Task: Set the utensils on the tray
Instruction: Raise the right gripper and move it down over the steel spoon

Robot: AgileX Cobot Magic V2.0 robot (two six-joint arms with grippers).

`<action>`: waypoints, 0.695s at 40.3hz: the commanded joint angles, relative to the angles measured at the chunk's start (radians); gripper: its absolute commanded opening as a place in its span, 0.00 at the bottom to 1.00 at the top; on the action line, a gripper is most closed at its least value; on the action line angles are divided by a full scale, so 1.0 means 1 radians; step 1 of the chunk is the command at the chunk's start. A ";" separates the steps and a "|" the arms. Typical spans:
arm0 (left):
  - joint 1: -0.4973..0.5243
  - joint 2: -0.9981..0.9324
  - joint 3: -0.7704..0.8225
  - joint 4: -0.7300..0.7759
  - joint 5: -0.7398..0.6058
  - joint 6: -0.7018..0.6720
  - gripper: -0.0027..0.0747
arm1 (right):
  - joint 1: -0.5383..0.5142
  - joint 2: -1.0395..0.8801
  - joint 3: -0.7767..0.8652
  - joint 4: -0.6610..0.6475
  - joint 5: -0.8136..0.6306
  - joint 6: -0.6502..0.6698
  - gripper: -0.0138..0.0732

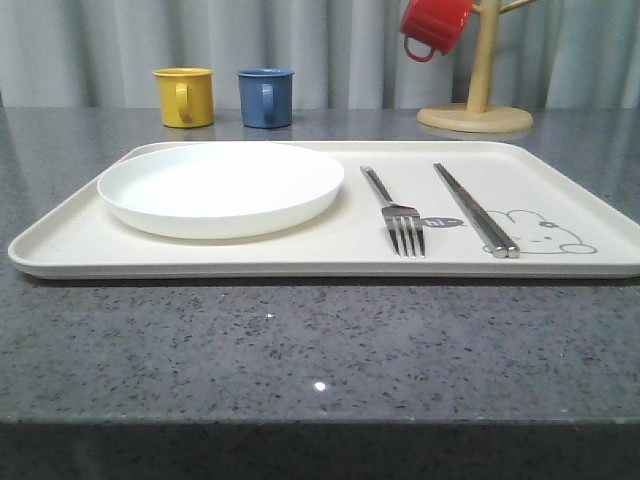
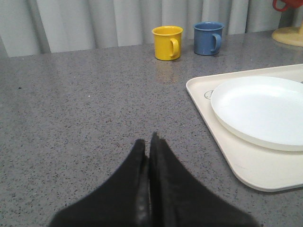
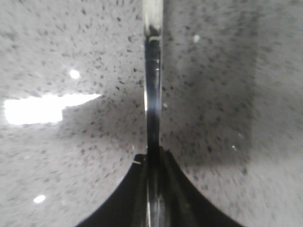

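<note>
Speckled polished stone-like table (image 1: 300, 340), matt cream tray (image 1: 60, 245), shiny metal fork (image 1: 395, 212), perhaps steel

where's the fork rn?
Front view: the fork lies flat on the tray, right of the white plate and left of the chopsticks, tines toward the camera.

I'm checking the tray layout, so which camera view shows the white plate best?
The front view: the whole white plate shows, resting on the left part of the tray, beside the fork. The left wrist view cuts the plate off at the picture's edge. The right wrist view looks at grey tabletop instead.
</note>
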State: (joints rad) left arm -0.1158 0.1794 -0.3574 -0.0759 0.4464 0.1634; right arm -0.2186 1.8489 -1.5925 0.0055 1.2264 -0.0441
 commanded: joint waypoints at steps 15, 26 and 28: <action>-0.001 0.011 -0.027 -0.014 -0.078 -0.013 0.01 | 0.255 -0.236 -0.027 -0.005 0.109 0.194 0.11; -0.001 0.011 -0.027 -0.014 -0.078 -0.013 0.01 | 0.433 -0.185 -0.026 -0.005 0.097 0.304 0.11; -0.001 0.011 -0.027 -0.014 -0.078 -0.013 0.01 | 0.444 -0.168 -0.026 0.008 0.097 0.313 0.11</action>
State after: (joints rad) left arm -0.1158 0.1794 -0.3574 -0.0759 0.4464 0.1634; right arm 0.2102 1.7017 -1.5925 0.0097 1.2360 0.2452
